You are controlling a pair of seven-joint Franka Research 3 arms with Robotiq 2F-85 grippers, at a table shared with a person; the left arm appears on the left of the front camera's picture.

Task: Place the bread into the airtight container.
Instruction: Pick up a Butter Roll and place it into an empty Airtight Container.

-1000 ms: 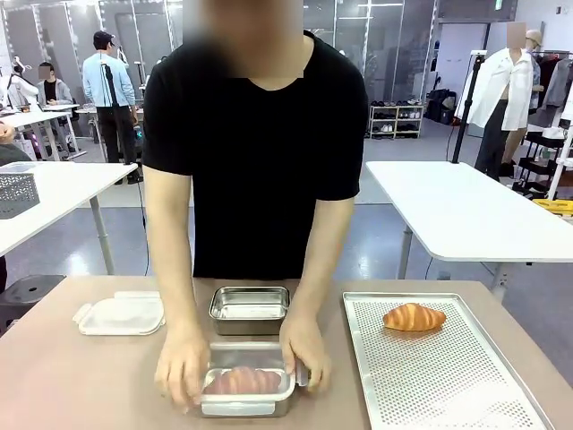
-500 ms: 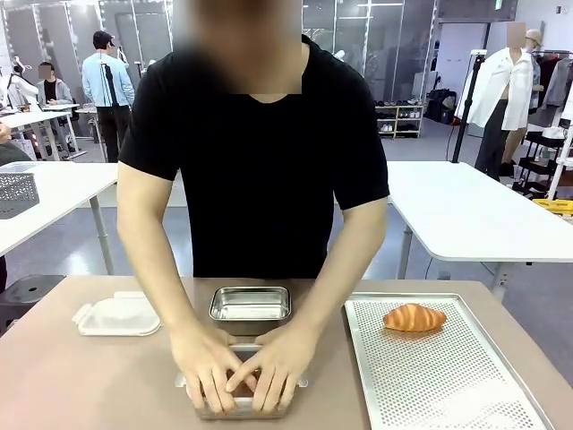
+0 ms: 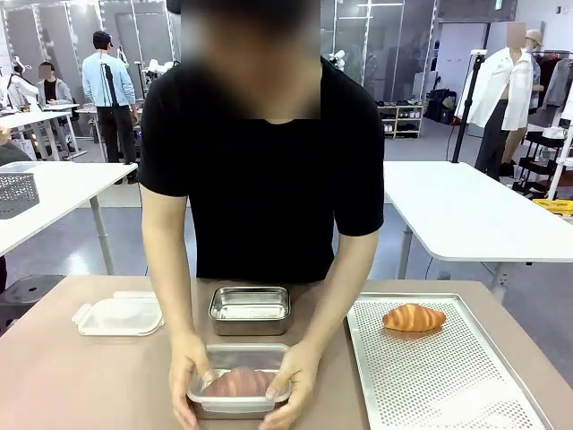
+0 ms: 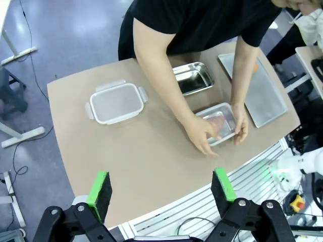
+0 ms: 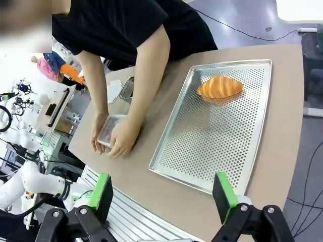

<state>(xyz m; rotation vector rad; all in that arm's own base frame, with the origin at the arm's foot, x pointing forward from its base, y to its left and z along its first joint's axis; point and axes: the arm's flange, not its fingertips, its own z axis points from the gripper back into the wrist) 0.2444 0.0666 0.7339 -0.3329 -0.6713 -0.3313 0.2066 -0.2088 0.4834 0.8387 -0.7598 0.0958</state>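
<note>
The person's hands (image 3: 186, 376) clasp the steel container (image 3: 235, 408) holding bread (image 3: 238, 382).

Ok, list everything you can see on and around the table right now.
near steel container: one, silver, front centre of the table
bread: one, reddish brown, inside the near steel container
empty steel container: one, silver, just behind the near one
plastic lid: one, whitish, loose on the table's left
perforated tray: one, silver, on the table's right
croissant: one, golden, at the far end of the tray
table: one, brown
person's hands: two, one at each end of the near steel container
left gripper: one, black with green pads, open, high above the table
right gripper: one, same colours, open, high above the tray's side
</note>
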